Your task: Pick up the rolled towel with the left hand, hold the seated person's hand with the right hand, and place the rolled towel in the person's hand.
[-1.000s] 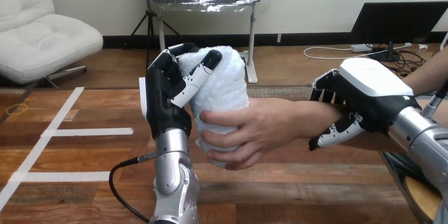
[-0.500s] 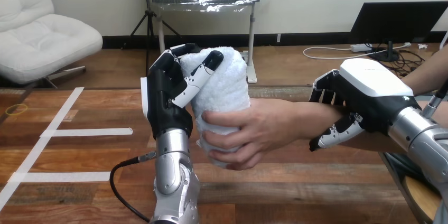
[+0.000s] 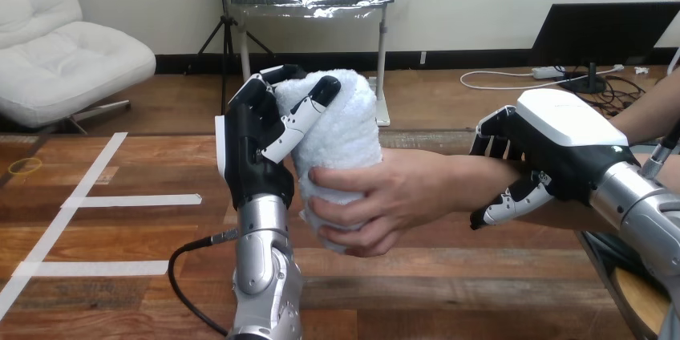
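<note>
Rolled towel (image 3: 343, 127), white and thick, stands upright in the air over the wooden surface (image 3: 481, 276), at the middle of the head view, and two hands share it. The robot's left hand (image 3: 252, 159) rises from its silver forearm at the towel's left side, its fingers curled round the back of the roll's upper half and its thumb (image 3: 298, 122) slanting across the front near the top, so the roll is clasped between them. The person's hand (image 3: 393, 192) comes in from the right and grips the towel's lower half: its fingers wrap round the front of the roll just below the robot's thumb, and the roll's bottom end shows under them. The towel touches neither the surface nor anything else but the two hands. To the right, the robot's right hand (image 3: 561, 135) sits over the person's forearm (image 3: 461, 180) just behind the wrist, its white-shelled back turned up, its fingers bent down over the far side and its thumb lying across the near side, closing round the arm. Strips of white tape (image 3: 132, 200) lie on the surface at the left, well apart from the hands.
</note>
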